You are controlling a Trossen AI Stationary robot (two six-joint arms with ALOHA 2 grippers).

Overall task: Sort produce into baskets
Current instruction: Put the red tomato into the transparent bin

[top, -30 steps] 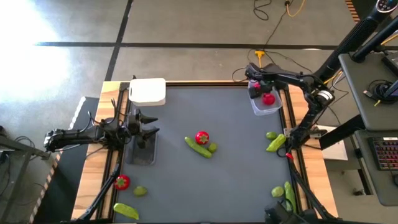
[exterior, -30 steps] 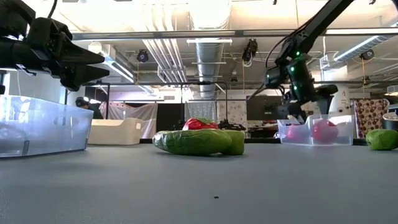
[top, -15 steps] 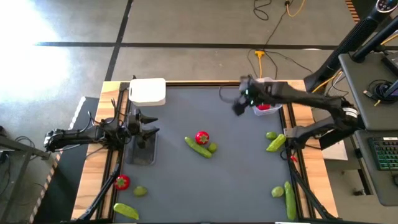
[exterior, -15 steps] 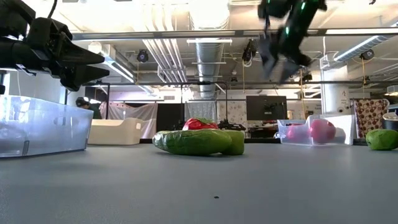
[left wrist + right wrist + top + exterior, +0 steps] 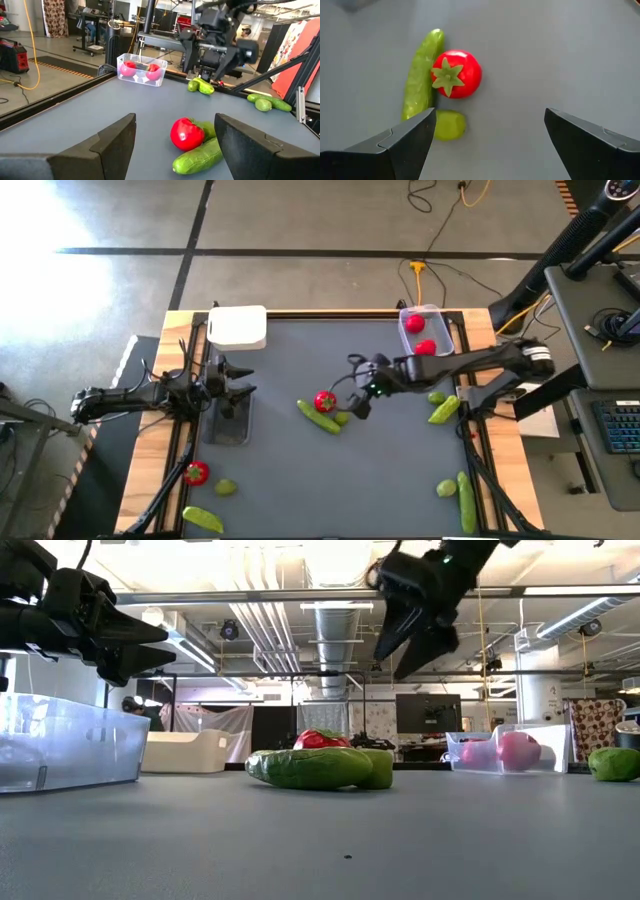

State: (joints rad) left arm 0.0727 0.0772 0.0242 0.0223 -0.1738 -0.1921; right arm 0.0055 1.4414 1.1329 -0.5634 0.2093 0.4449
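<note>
In the middle of the table a round red piece with a green top [image 5: 324, 401] [image 5: 456, 73] lies against a long green pod [image 5: 318, 418] [image 5: 421, 75] and a yellow-green ball [image 5: 342, 417] [image 5: 449, 125]. My right gripper [image 5: 355, 392] [image 5: 490, 112] hangs open above the table just right of this cluster, pointing slantwise down at it and touching nothing. At the left edge, my left gripper [image 5: 240, 390] [image 5: 175, 120] stays open and level over the dark grey tray [image 5: 228, 428]. The clear tub [image 5: 425, 335] at the far right holds two red pieces. The white tub [image 5: 238, 327] stands at the far left.
A ball [image 5: 436, 397] and a pod [image 5: 444, 410] lie by the right edge, another ball [image 5: 445, 489] and pod [image 5: 466, 495] at the near right. At the near left lie a red piece [image 5: 196, 473], a ball [image 5: 225, 487] and a pod [image 5: 202, 519].
My right gripper has swung away from the clear tub at the far right, rising and crossing toward the table's middle. It has turned and now tips down over the centre cluster, its fingers open throughout. The produce on the table has not moved.
</note>
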